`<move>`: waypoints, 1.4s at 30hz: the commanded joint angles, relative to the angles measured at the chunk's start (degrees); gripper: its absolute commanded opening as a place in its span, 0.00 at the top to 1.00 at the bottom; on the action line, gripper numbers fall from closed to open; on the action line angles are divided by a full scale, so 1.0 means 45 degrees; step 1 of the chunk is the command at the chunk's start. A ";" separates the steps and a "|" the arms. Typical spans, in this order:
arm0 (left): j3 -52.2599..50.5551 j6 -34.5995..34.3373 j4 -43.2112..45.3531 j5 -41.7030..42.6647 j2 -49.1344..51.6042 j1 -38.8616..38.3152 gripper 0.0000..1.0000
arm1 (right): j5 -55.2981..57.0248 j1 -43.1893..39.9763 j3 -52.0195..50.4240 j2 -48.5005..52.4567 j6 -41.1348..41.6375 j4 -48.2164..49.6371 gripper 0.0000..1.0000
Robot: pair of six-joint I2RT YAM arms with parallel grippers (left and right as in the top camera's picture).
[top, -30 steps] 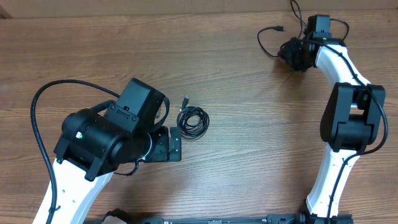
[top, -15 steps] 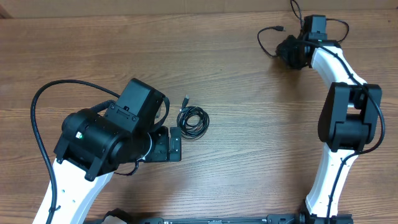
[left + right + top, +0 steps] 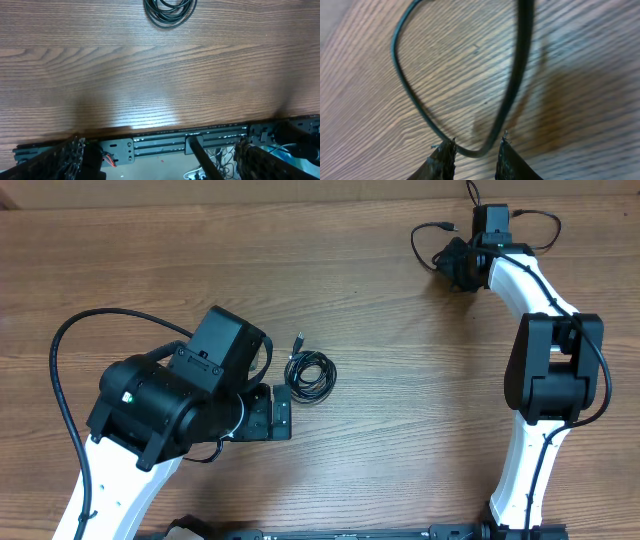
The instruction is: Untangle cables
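Note:
One thin black cable (image 3: 310,374) lies coiled on the wooden table, its plug (image 3: 299,340) pointing away; the left wrist view shows the same coil (image 3: 169,11) at the top edge. My left gripper (image 3: 280,413) hangs just near-left of the coil, and its jaws (image 3: 162,160) stand wide open with nothing between them. At the far right, another cable (image 3: 415,242) forms a loop that ends in a small plug (image 3: 447,225). My right gripper (image 3: 450,262) is at that loop. In the right wrist view the cable's (image 3: 405,85) bend lies loosely between my right gripper's (image 3: 476,155) tips.
The left arm's thick black wire (image 3: 60,360) arcs over the table's left side. The table's front edge and a metal rail (image 3: 200,142) show below the left gripper. A thin cord (image 3: 472,192) runs off the far edge behind the right wrist.
The right gripper has shifted a little farther away and to the left, and the cable loop has moved with it. Its jaws have narrowed. The left arm and the coil have stayed still.

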 commanded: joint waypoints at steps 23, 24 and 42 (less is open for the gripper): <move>0.0039 0.0078 -0.0024 0.0000 0.0053 0.0000 0.00 | -0.1219 -0.0024 -0.0117 0.0102 0.1010 0.2035 0.96; 0.0039 0.0078 -0.0029 0.0005 0.0053 0.0000 0.00 | -0.1477 -0.0058 -0.0049 0.0102 0.1039 0.2225 0.96; 0.0039 0.0078 -0.0029 0.0000 0.0053 0.0000 0.00 | -0.1472 -0.1321 0.1039 -0.0209 -0.0355 -0.0073 0.30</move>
